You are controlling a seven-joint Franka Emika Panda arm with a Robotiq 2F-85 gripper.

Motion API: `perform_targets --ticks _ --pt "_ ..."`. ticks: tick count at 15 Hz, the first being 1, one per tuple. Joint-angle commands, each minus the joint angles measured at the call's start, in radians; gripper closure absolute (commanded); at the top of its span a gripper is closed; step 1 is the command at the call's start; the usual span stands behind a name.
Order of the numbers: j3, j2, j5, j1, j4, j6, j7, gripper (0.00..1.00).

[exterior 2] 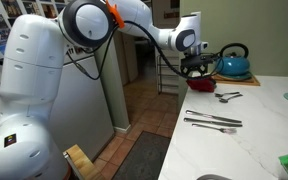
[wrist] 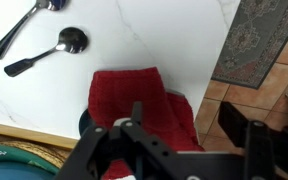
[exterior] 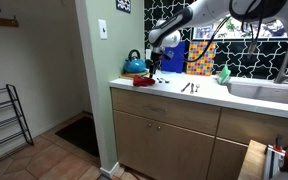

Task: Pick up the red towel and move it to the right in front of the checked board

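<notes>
The wrist view shows my black gripper [wrist: 192,128] with fingers spread apart, the red cloth towel [wrist: 134,100] lying just beneath them. An exterior view alone shows the colourful checked board [exterior: 200,57], well beyond the fingers.

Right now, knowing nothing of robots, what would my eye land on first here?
The big white robot arm reaching to the end of the pale counter, its open gripper poised over a crumpled red towel. A teal kettle sits close by the towel, and a bright checked board stands against the back wall further along.
</notes>
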Motion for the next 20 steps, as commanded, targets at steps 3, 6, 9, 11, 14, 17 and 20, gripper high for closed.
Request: perform_targets --ticks 3,6,9,11,14,17,20 --pt "0.028 0.069 -0.022 -0.027 0.073 -0.003 -0.042 0.34" --pt "0.042 0.098 -0.016 -0.034 0.097 -0.004 -0.078 0.3" --pt "0.053 0.125 -0.018 -0.035 0.122 0.001 -0.108 0.32" --pt "0.057 0.141 -0.023 -0.034 0.138 0.01 -0.127 0.36" --pt "0.06 0.158 -0.029 -0.031 0.159 0.017 -0.147 0.42" --pt "0.061 0.171 -0.036 -0.03 0.175 0.028 -0.16 0.54" --pt "0.061 0.184 -0.038 -0.033 0.189 0.042 -0.169 0.57"
